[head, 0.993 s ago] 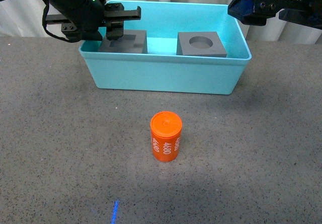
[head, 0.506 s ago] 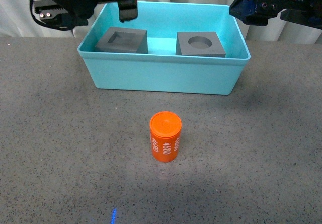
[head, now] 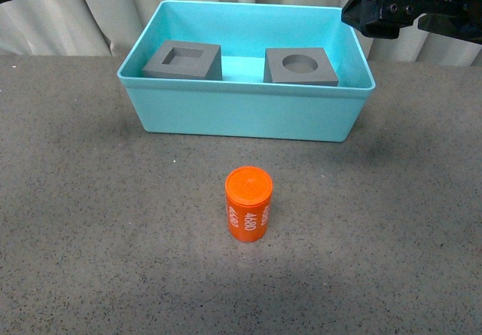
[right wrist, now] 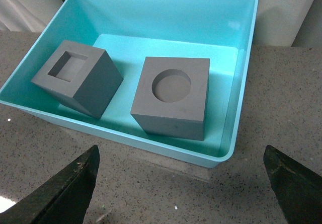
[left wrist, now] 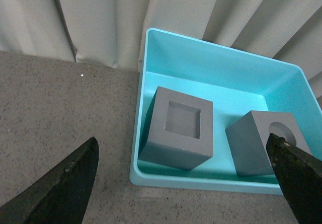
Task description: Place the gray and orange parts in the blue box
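Bare table [head: 90, 199] lies all round the upright orange cylinder [head: 248, 213].

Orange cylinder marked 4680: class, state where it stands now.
In the front view the orange cylinder stands upright on the tabletop near the middle, outside the blue box and nearer the camera than it.

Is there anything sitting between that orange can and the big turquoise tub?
Nothing: in the front view, only bare speckled gray tabletop separates the orange printed cylinder from the turquoise plastic bin.

Speckled gray tabletop [head: 90, 222] — pale pleated curtains [head: 90, 11] behind, soft even light.
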{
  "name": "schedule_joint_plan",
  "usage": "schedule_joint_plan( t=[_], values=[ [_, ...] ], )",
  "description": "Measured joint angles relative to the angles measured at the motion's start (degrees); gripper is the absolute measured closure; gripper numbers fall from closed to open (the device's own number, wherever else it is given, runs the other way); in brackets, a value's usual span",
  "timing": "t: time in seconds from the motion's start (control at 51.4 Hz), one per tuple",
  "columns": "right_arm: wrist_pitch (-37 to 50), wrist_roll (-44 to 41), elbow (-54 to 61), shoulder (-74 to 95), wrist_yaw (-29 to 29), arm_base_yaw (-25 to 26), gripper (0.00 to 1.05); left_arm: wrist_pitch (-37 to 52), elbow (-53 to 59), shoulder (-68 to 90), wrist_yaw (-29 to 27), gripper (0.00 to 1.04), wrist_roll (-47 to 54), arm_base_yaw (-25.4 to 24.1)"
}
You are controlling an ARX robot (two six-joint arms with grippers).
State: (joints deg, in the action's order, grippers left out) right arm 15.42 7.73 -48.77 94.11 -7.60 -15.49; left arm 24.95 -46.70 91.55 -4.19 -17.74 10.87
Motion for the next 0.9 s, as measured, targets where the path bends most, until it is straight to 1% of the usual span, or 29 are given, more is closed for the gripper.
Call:
schedule_joint_plan(
  t=[0.136, 0.234, 0.331, 0.37, 0.389, 0.428, 0.467, 0.487, 0.526, 0.584, 0.681, 0.701, 0.72, 0.74, 0.779, 0.837, 0.896],
  values=[
    [0.0, 0.0, 0.0, 0.0, 0.0, 0.02, 0.1, 1.64, 10.34, -8.48, -2.12, 0.07, -0.72, -0.04],
    [0.0, 0.0, 0.0, 0.0, -0.02, 0.0, 0.1, 1.77, 14.25, -12.17, -2.99, 0.07, -1.55, -0.76],
    [0.02, 0.0, 0.0, 0.0, 0.0, 0.0, 0.1, 1.25, 18.03, -16.17, -5.09, 0.07, -1.6, -2.32],
    [0.02, 0.0, 0.0, 0.0, 0.0, 0.0, 0.1, 11.13, 21.88, -15.91, -3.26, 0.15, 3.02, -3.34],
    [0.0, 0.0, 0.0, 0.0, 0.0, 0.02, 0.1, 17.44, 24.35, -15.78, -2.82, 0.21, 5.44, -3.87],
    [0.02, 0.0, 0.0, -0.07, 0.0, 0.02, 0.1, 25.79, 27.96, -15.98, -2.23, 0.3, 9.73, -4.46],
    [0.02, 0.0, 0.0, -0.04, 0.0, 0.02, 0.1, 29.75, 29.81, -17.0, -1.75, 0.37, 12.11, -4.81],
    [0.02, 0.0, 0.02, -0.02, 0.0, 0.0, 0.1, 30.91, 30.8, -18.21, -1.42, 0.42, 13.53, -5.07],
    [0.02, 0.0, 0.02, -0.02, 0.0, 0.0, 0.1, 31.12, 31.95, -20.06, -1.16, 0.5, 14.58, -5.4],
    [0.02, 0.0, 0.02, -0.04, -0.02, 0.0, 0.1, 30.84, 34.36, -23.28, -0.48, 0.64, 15.91, -6.03],
    [0.02, 0.0, 0.02, -0.04, 0.0, 0.0, 0.1, 29.27, 37.07, -27.06, 0.31, 0.84, 16.61, -6.82],
    [0.02, 0.0, 0.02, -0.04, 0.0, 0.02, 0.1, 28.68, 37.77, -28.2, 2.32, 0.89, 16.68, -8.0],
    [0.02, 0.0, 0.02, -0.04, 0.0, 0.02, 0.1, 28.24, 38.18, -28.96, 3.41, 0.93, 16.81, -8.76],
    [0.02, 0.0, 0.02, -0.04, 0.0, 0.02, 0.1, 28.04, 38.4, -29.35, 3.56, 0.95, 16.83, -9.09],
    [0.02, 0.0, 0.02, -0.04, 0.0, 0.0, 0.1, 27.65, 39.32, -30.58, 3.85, 1.02, 16.81, -9.94],
    [0.02, 0.0, 0.02, -0.04, -0.02, 0.0, 0.1, 30.18, 41.18, -31.1, 3.76, 1.01, 17.05, -10.67],
    [0.02, 0.0, 0.02, -0.04, -0.02, 0.0, 0.1, 29.79, 42.21, -31.95, 3.87, 1.01, 17.11, -10.75]
  ],
)
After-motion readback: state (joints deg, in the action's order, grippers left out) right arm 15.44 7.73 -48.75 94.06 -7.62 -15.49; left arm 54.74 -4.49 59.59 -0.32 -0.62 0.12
